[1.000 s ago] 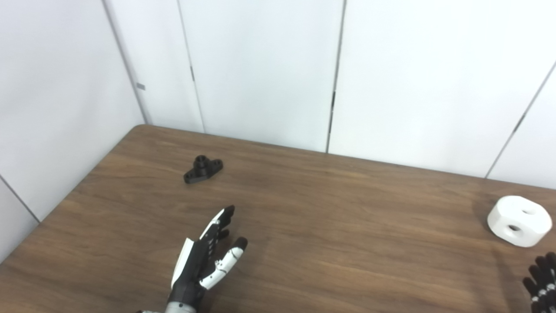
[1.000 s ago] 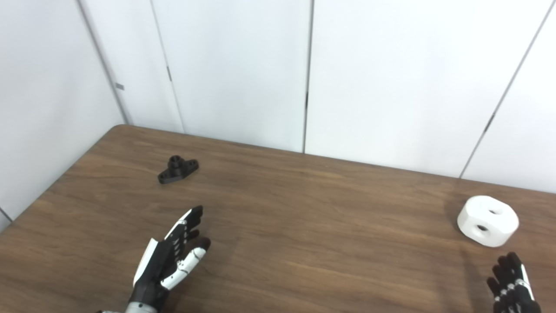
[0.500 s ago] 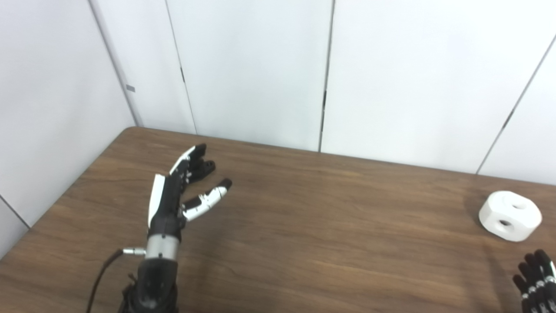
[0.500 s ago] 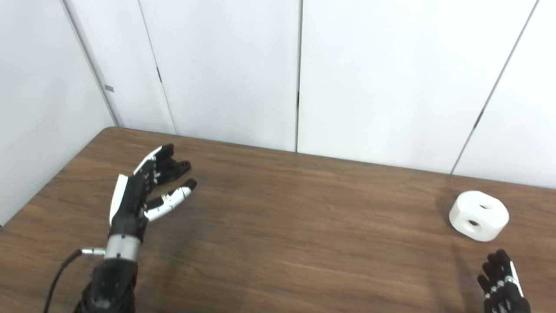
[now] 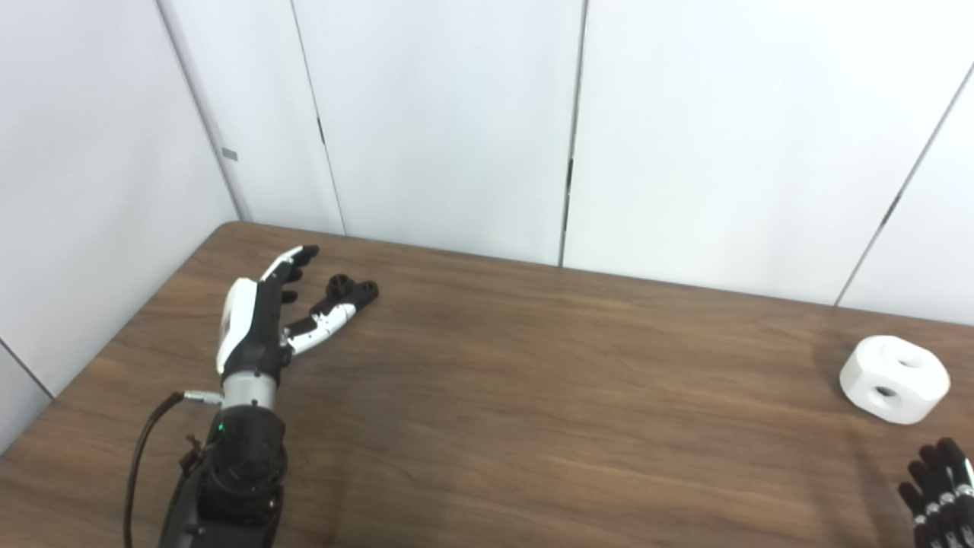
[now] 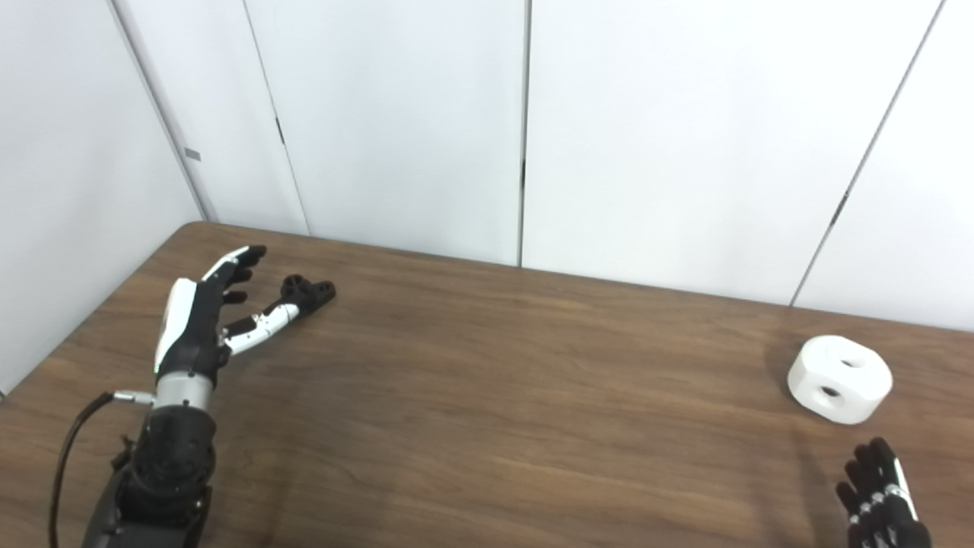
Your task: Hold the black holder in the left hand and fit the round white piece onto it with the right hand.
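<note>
Left hand [image 5: 262,320] spread, empty, thumb across black holder [image 5: 351,288] at table's 10 o'clock; closing could nudge it away; right hand [image 6: 883,502] open, empty

No text, label, brand, number or sign can be read anywhere in either view. The holder [image 5: 351,288], the white piece [image 5: 895,379], both hands, the table [image 5: 533,396] and the wall panels behind it all show plain surfaces. A small grey tab [image 5: 229,154] on the wall above the holder is too small to tell whether it bears any writing.
</note>
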